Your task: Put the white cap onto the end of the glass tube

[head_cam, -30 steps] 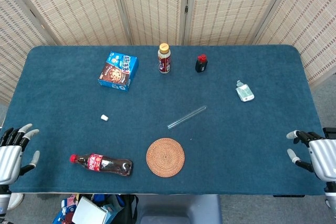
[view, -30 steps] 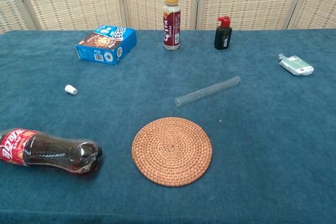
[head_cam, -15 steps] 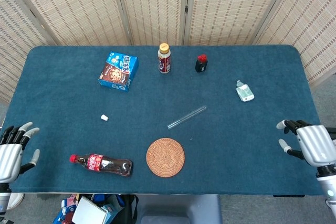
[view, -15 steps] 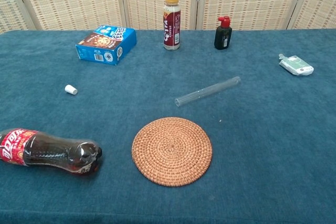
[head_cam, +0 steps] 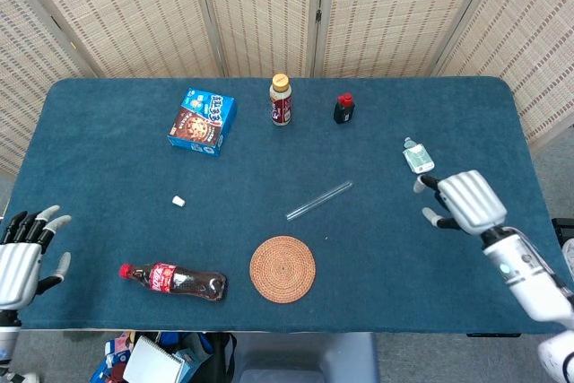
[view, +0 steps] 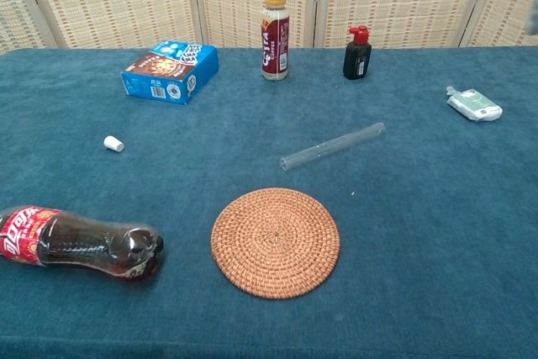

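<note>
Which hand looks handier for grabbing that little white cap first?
Probably the left hand: the white cap lies on its side of the table. The right hand is across the table, beyond the glass tube.

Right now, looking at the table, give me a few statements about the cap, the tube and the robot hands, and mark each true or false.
1. The white cap is already on the glass tube. False: it lies apart on the cloth, left of the tube.
2. The right robot hand is over the table, holding nothing. True.
3. The cola bottle stands upright. False: it lies on its side.
4. The left robot hand grips the cap. False: it is empty at the table's left edge.
5. The woven coaster has nothing on it. True.
</note>
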